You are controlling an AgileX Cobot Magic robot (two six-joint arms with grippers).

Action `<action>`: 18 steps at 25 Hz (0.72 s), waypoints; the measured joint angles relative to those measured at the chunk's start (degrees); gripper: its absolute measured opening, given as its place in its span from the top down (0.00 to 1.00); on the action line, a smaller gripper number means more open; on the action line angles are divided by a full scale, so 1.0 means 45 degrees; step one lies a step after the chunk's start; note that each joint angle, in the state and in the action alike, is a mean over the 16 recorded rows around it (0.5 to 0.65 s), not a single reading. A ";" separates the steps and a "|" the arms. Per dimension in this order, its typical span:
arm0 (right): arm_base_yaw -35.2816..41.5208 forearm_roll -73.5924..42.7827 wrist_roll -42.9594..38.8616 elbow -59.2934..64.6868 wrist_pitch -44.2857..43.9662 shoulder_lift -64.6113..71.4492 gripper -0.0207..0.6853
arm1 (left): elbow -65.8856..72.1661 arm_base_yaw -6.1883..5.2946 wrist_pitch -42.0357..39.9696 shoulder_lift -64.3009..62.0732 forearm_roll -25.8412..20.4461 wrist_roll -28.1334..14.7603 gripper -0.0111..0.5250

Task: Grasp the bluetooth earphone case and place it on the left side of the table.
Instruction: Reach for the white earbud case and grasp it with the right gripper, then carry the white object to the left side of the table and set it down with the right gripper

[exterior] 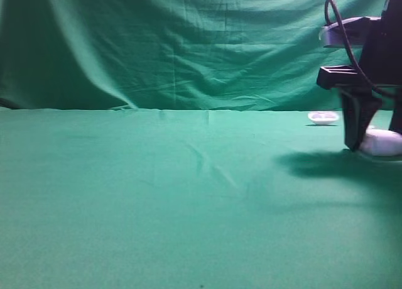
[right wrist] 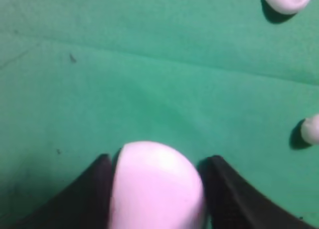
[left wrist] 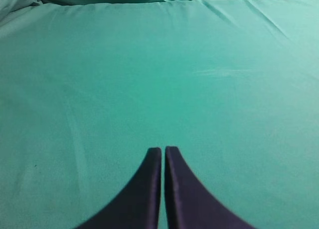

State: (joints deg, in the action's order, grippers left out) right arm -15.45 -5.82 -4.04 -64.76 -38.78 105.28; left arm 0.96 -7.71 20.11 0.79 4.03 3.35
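Behind the right tool (exterior: 363,144), half-hidden earphone case (exterior: 383,142).

The whole left and middle of the desk (exterior: 157,195) lies open green cloth. Far right, the earphone case (exterior: 382,142) sits between the right gripper's (right wrist: 157,162) jaws; a small white tray (exterior: 323,117) stands behind.
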 joint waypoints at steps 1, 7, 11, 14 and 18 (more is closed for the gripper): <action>-0.0068 0.0011 -0.0003 -0.0282 -0.0231 0.0006 0.53 | 0.0000 0.0000 0.0000 0.0000 0.0000 0.0000 0.98; -0.0976 0.0091 -0.0083 -0.2636 -0.1518 0.0100 0.53 | 0.0000 0.0000 0.0000 0.0000 0.0000 0.0000 0.98; -0.2125 0.0154 -0.0243 -0.4706 -0.2080 0.0445 0.53 | 0.0000 0.0000 0.0000 0.0000 0.0000 0.0000 0.98; -0.3197 0.0195 -0.0363 -0.6312 -0.2286 0.0995 0.53 | 0.0000 0.0000 0.0000 0.0000 0.0000 0.0000 0.98; -0.4648 0.0232 -0.0529 -0.8357 -0.2393 0.2130 0.53 | 0.0000 0.0000 0.0000 0.0000 0.0000 0.0000 0.98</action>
State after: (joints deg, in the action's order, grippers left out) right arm -36.36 -4.78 -6.42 -102.37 -49.55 114.87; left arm 0.96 -7.71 20.11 0.79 4.03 3.35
